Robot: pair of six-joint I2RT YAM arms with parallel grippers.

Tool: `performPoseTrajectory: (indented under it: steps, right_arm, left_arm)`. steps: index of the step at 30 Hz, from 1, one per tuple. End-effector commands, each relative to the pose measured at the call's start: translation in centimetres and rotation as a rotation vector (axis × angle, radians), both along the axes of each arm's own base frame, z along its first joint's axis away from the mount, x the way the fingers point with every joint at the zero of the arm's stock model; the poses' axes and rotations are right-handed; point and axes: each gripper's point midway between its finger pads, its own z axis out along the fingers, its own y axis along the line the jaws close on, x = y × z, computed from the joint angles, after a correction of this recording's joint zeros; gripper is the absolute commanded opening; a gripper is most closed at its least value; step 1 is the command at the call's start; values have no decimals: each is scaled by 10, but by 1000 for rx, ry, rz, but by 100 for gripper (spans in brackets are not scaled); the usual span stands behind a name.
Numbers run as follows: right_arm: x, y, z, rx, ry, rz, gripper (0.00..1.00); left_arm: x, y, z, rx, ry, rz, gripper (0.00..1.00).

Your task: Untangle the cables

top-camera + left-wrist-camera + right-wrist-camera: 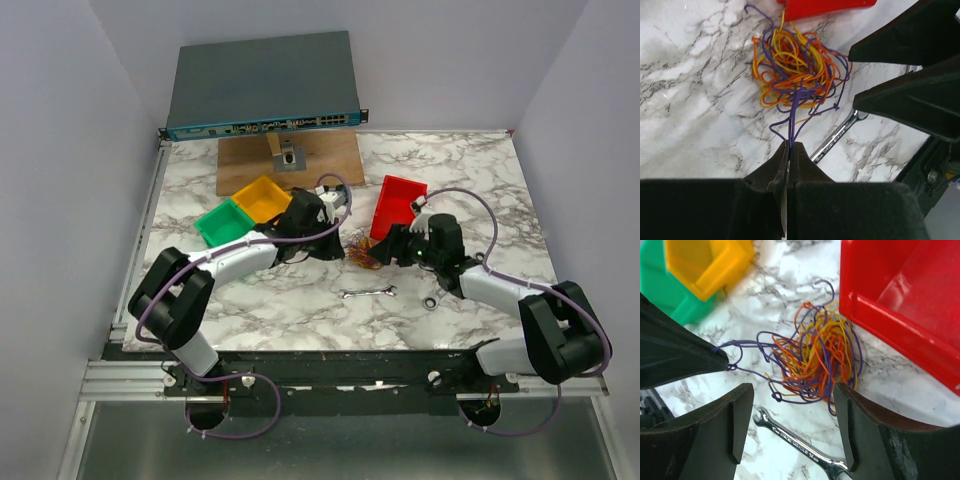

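left gripper: clamped on purple strands of the cables | right gripper: jaws apart, pointed at the cables

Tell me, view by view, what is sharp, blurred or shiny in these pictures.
Top external: even, soft light, but the cables are too small to tell strands apart. Left wrist: the cables are sharp, the wrench glints. Right wrist: the yellow bin is blurred at its edge.
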Motion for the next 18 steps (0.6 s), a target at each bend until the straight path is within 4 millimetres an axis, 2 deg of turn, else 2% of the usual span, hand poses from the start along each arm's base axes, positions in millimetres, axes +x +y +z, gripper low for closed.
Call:
performPoseTrajectory:
  steps: [1, 5, 6, 10, 12, 14, 18]
  right_arm:
    - [2, -3, -11, -32, -36, -19, 72]
    - [22, -27, -22, -92, 11, -216, 80]
    - [25, -30, -24, -102, 28, -236, 82]
    - [35, -17, -17, -43, 62, -229, 84]
    - [40, -13, -15, -20, 79, -237, 84]
    - [46, -10, -16, 5, 106, -258, 84]
    - [59, -8, -25, 58, 184, -336, 87]
  left_arm:
    - [-2, 4, -8, -23, -34, -20, 12]
    - [2, -3, -9, -52, -26, -27, 60]
    - [4, -6, -8, -54, -13, -21, 68]
    - [13, -23, -6, -84, 51, -12, 86]
    - [21, -31, -10, -81, 92, 5, 88]
    - [27, -36, -22, -53, 146, 25, 87]
    - [38, -46, -47, 9, 250, 56, 74]
